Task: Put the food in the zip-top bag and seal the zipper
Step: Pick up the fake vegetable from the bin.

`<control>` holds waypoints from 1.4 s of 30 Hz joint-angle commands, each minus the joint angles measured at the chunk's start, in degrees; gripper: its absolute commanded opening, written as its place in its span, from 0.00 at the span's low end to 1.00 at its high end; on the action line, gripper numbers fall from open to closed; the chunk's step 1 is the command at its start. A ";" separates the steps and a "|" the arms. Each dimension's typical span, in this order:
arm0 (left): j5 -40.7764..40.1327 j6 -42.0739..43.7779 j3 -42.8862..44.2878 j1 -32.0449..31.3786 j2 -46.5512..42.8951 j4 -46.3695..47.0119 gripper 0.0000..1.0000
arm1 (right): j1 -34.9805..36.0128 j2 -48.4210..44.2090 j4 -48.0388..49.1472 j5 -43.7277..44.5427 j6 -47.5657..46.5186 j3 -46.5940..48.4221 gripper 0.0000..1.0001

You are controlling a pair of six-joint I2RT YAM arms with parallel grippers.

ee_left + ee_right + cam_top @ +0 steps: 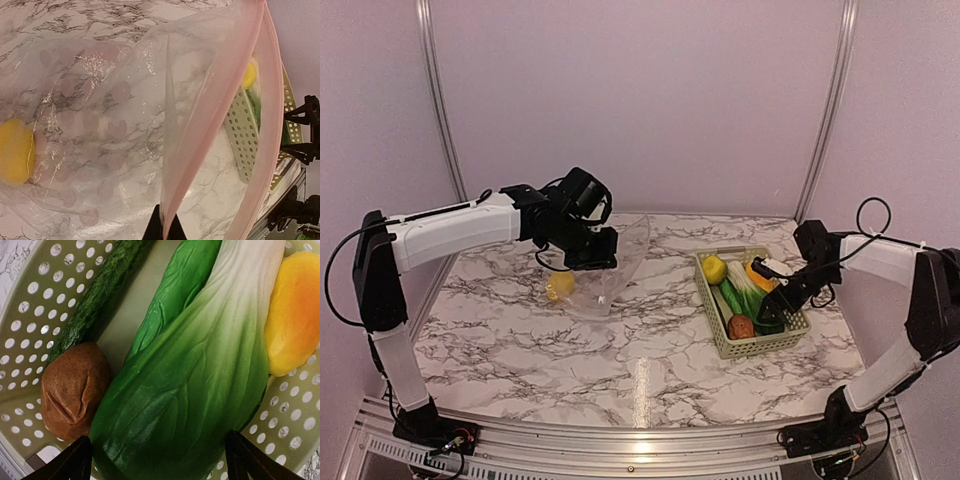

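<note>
The clear zip-top bag (612, 272) hangs over the table with its mouth lifted. My left gripper (164, 226) is shut on the bag's pinkish zipper strip (220, 100), seen at the back left in the top view (595, 252). One yellow round fruit (15, 152) lies inside the bag (560, 287). My right gripper (159, 436) is open, its fingers either side of the dark leafy end of the green-white vegetable (200, 390). A brown potato-like lump (75, 387) lies left of it and an orange-yellow piece (295, 315) lies to its right.
The pale green lattice basket (760, 346) at the right holds the remaining food, including a yellow fruit (714, 268), a dark green cucumber (95, 300) and another green piece (175, 295). The basket's wall (240, 135) shows through the bag's mouth.
</note>
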 commanded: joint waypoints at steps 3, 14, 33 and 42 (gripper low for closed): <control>-1.01 0.73 0.79 0.04 -1.26 -0.14 0.00 | -0.41 3.72 5.58 4.96 4.07 -1.10 0.89; -1.20 1.97 2.70 0.10 0.18 -0.19 0.00 | 0.06 7.47 6.35 6.78 4.64 -1.32 0.82; -4.54 8.11 4.83 0.27 0.08 -1.15 0.00 | -0.58 1.84 -12.15 -1.38 -7.81 10.39 0.00; -10.22 17.57 5.42 0.12 0.29 -1.13 0.00 | 0.49 3.95 -25.76 -15.80 -10.58 29.87 0.00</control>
